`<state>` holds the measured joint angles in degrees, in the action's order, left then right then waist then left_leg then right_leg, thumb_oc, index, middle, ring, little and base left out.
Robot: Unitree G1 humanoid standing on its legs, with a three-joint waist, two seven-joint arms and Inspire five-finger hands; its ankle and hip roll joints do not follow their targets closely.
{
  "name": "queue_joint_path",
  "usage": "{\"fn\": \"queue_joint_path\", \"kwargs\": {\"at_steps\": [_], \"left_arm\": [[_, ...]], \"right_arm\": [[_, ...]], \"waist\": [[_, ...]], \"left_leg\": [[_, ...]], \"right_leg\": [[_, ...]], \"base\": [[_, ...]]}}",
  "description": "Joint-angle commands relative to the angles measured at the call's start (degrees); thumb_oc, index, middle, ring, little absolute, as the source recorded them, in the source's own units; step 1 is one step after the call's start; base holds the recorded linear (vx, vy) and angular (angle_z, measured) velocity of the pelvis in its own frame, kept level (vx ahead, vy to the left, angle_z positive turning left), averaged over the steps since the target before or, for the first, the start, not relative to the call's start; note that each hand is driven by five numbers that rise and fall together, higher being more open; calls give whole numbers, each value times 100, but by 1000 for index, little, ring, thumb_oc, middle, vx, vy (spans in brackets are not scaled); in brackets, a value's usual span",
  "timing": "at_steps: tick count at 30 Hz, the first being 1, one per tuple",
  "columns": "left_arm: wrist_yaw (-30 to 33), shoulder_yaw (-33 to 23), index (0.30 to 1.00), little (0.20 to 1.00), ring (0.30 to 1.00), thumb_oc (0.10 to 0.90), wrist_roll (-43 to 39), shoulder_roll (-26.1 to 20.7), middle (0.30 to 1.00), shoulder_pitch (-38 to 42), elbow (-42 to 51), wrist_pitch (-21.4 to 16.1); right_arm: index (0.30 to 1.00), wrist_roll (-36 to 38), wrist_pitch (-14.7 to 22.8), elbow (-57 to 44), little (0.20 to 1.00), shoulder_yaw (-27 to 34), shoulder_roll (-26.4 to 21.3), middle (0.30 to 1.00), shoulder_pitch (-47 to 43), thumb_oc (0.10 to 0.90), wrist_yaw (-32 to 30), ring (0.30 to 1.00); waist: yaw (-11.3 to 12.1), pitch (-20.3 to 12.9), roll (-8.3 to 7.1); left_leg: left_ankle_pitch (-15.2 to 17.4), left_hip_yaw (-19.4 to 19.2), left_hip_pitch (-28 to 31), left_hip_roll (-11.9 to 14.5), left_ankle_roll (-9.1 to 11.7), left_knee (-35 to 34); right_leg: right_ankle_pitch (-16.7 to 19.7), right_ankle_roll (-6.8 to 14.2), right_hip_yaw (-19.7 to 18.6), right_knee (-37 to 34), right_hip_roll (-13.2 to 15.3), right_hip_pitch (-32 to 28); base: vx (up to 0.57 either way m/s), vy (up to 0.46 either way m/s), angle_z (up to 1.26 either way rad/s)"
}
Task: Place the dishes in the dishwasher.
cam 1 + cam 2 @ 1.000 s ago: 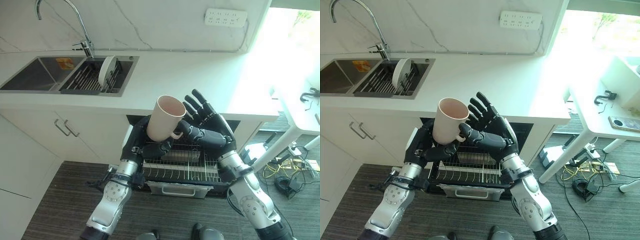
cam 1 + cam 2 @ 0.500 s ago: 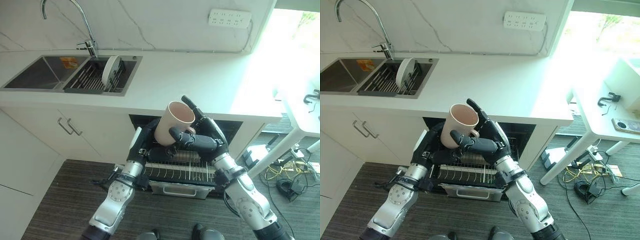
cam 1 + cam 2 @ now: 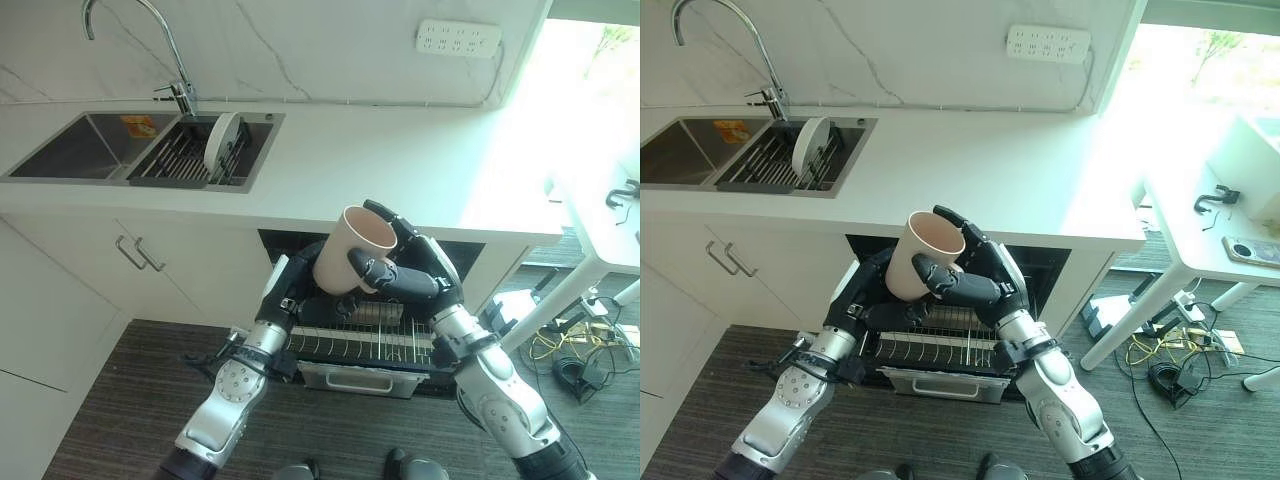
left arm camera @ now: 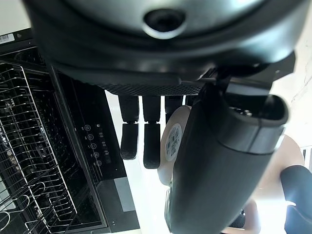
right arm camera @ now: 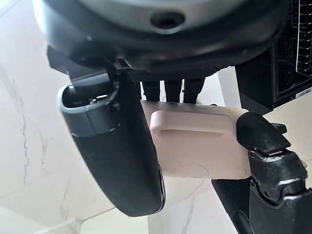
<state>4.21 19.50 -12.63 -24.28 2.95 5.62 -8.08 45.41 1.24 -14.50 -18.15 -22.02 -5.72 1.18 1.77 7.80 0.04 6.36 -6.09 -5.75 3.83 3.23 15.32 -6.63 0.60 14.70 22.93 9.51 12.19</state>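
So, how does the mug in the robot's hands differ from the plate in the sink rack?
The mug is pinkish beige, while the plate is white. The mug is a tall cup with a handle; the plate is a flat disc. The mug is held in the air by the left hand and right hand above the open dishwasher rack; the plate stands on edge in the sink rack. Both are dishes not yet in the dishwasher.
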Motion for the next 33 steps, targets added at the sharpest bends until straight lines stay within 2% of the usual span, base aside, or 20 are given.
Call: {"fn": "queue_joint_path", "kwargs": {"at_steps": [1,2,3,4,5,8,12,19,21,25,27,30,32,33], "left_arm": [[-83,225,300,300,300,400,173,-37,300,764,372,-474],[-50,194,300,300,300,400,127,-16,300,733,343,-478],[-25,160,469,469,469,513,93,1,469,703,318,-463],[0,119,792,792,792,728,60,5,792,665,296,-450],[60,51,900,900,900,800,14,1,900,603,241,-442],[197,-185,900,900,900,800,-43,-11,900,412,95,-441],[369,-782,900,900,900,800,-246,-65,900,-22,-234,-526],[448,-1252,900,900,900,800,-217,-75,900,-308,-436,-477],[460,-1329,900,900,900,800,-216,-72,900,-333,-502,-328],[238,-1119,900,900,900,800,112,-105,900,-368,-900,172],[232,-1033,900,900,900,800,258,-127,900,-359,-1003,249],[873,-503,900,900,900,800,1771,-434,900,24,-1614,477],[1100,-274,900,900,900,800,2208,-517,900,288,-1901,558],[1171,-181,839,839,839,759,2259,-536,839,412,-2031,605]], "right_arm": [[300,111,598,-392,300,-112,369,300,-746,400,200,300],[300,101,631,-401,300,-55,375,300,-724,400,173,300],[300,93,650,-409,300,5,379,300,-697,400,164,300],[300,75,690,-418,300,67,370,300,-672,400,135,300],[300,73,779,-414,300,175,344,300,-649,400,90,300],[300,21,950,-451,300,516,272,300,-583,400,10,300],[300,-65,1247,-517,300,1143,132,300,-340,400,-56,300],[300,-87,1379,-490,300,1651,76,300,-171,400,-175,300],[300,-33,1383,-487,300,1756,94,300,-118,400,-237,300],[300,-10,1272,-513,300,1782,95,300,-78,400,-243,300],[300,0,1254,-522,300,1762,75,300,-75,400,-256,300],[300,103,1258,-449,300,1585,-27,300,-115,400,-258,300],[300,143,1287,-393,300,1503,-49,300,-140,400,-245,300],[300,147,1294,-372,300,1462,-43,300,-146,400,-238,300]], "waist": [[6,-288,-88],[0,-284,-85],[-7,-283,-83],[-11,-276,-79],[-15,-259,-73],[-31,-241,-58],[-61,-246,-20],[-108,-262,10],[-138,-266,20],[-213,-271,52],[-233,-273,63],[-372,-270,108],[-438,-279,111],[-468,-282,112]], "left_leg": [[459,-94,90,172,-109,187],[455,-102,93,181,-106,187],[451,-108,99,190,-103,187],[446,-113,105,200,-101,187],[436,-127,113,219,-95,187],[431,-144,120,241,-87,187],[422,-178,142,279,-72,187],[403,-196,144,306,-45,187],[399,-203,142,316,-40,187],[387,-241,121,331,-37,187],[384,-260,123,340,-35,187],[380,-348,138,362,-46,187],[382,-383,145,374,-48,187],[384,-402,152,376,-51,187]], "right_leg": [[-25,595,-213,-574,197,-702],[-25,592,-212,-574,193,-703],[-24,590,-211,-574,190,-705],[-23,587,-208,-574,189,-707],[-21,580,-199,-574,186,-712],[-26,565,-205,-574,171,-707],[-46,546,-226,-574,154,-706],[-58,527,-263,-574,121,-694],[-59,522,-279,-574,108,-684],[-48,518,-333,-574,79,-635],[-44,519,-348,-574,72,-626],[-29,536,-474,-574,17,-583],[-19,555,-516,-574,10,-567],[-14,562,-537,-574,3,-563]], "base": [[-30,-10,-1],[0,0,0],[0,0,0],[0,0,0],[-29,-28,-4],[-16,-16,-6],[6,-6,-8],[2,0,0],[0,0,0],[-1,-3,-6],[-2,5,-10],[5,20,-9],[11,11,-24],[20,4,-14]]}}
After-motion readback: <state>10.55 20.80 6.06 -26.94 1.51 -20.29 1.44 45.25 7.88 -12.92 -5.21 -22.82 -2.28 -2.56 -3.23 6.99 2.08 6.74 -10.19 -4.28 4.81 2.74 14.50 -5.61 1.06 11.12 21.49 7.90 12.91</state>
